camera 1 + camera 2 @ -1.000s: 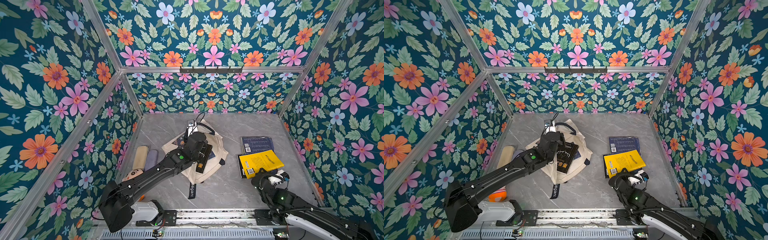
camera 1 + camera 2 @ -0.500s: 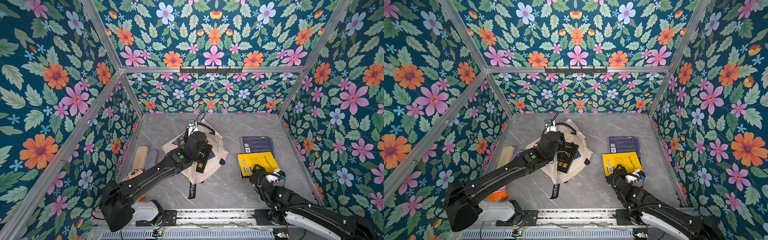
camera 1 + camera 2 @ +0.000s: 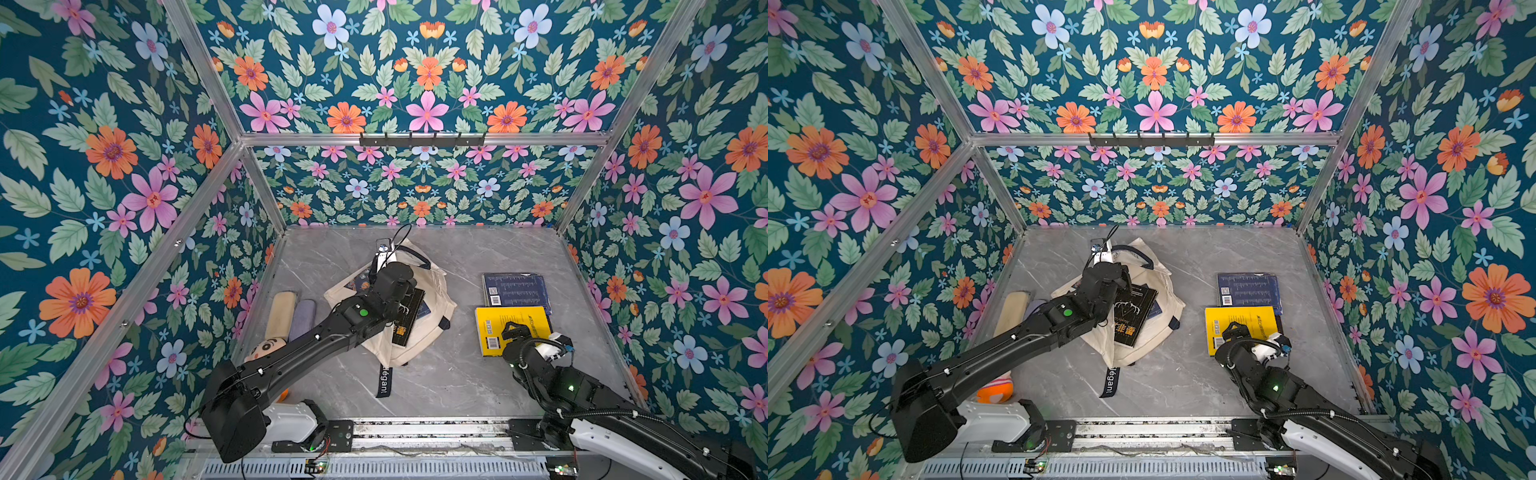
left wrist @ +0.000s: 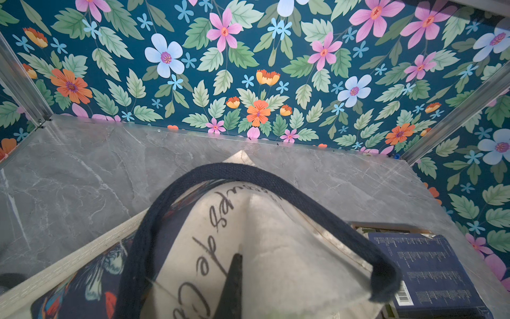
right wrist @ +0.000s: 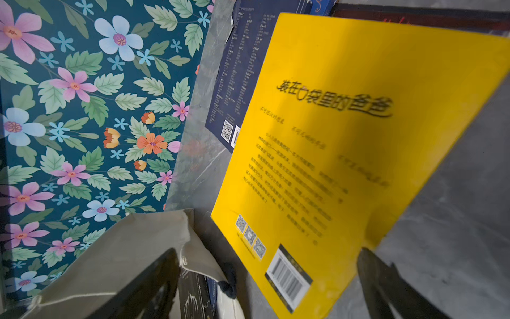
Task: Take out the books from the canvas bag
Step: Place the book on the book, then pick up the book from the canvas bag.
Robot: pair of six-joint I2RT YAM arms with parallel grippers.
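Trouble is gathering mostly around the canvas bag (image 3: 434,291). My left claw (image 4: 234,265) is pinching shut on a bunched fold of its cloth, just under the navy handle (image 4: 220,169). The black book (image 3: 1133,313) is lying at the bag's mouth, partly on the cloth, so I am judging that one not yet out.

My right claw (image 5: 270,279) is standing wide and gripping nothing, its fingers straddling the near edge of the yellow book (image 3: 530,320). That book is resting on the table (image 3: 436,374), well clear of the bag and overlapping the near edge of the dark blue book (image 3: 515,291).

Here is what I am worrying about:

- **Dragging the yellow book:** if I am drawing the right claw back too low, a finger may be catching the yellow cover and dragging it, or shoving it against the blue one.
- **Snagging the strap:** as I am reaching across for the black book, the loose strap (image 3: 384,380) is lying close to my path.
- **Grabbing cloth with the book:** the bag's lip is slack around the book. Closing on cloth and cover together means hauling the whole bag against my left claw's thin pinch, which may be slipping.
- **Crowding:** both wrists are going to be working over the same opening, and I am risking a knock.
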